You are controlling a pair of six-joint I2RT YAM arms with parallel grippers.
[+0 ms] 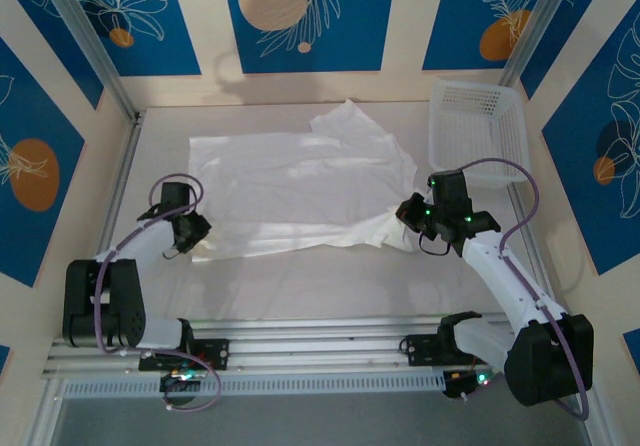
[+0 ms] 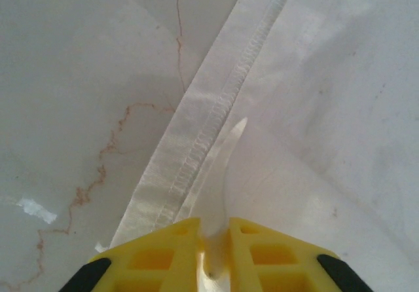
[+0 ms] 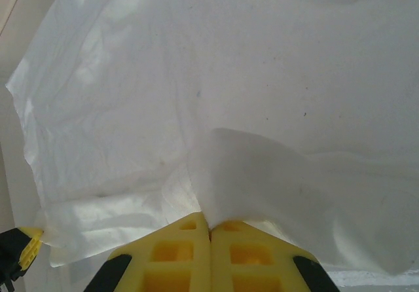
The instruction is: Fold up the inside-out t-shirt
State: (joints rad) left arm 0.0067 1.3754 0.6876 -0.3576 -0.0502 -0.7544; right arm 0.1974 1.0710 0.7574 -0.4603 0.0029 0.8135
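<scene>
We see the t-shirt (image 1: 300, 191) lying spread and wrinkled across the middle of the worktop (image 1: 330, 286), its long side running left to right and a loose flap reaching toward the far edge. Both arms are on its near edge, 1 at each end. We judge this is so the cloth can be lifted evenly and carried over for a fold.

The left gripper (image 1: 190, 234) sits at the shirt's near-left corner. In its wrist view the yellow fingers (image 2: 163, 253) are nearly together, with a thin ridge of fabric pinched in the narrow gap just beside the stitched hem (image 2: 216, 109). The seam stitching faces up, as we would expect of an inside-out shirt.

The right gripper (image 1: 412, 214) is at the near-right corner. Its fingers (image 3: 177, 249) are pressed fully together on a gathered fold that puckers up from them.

The worktop is pale and smooth, with faint reddish veins showing in the left wrist view. A white lattice basket (image 1: 478, 126) stands at the far-right corner, just beside the shirt. Around it stand cream walls with blue leaf-patterned panels (image 1: 300, 16) and metal frame posts.
</scene>
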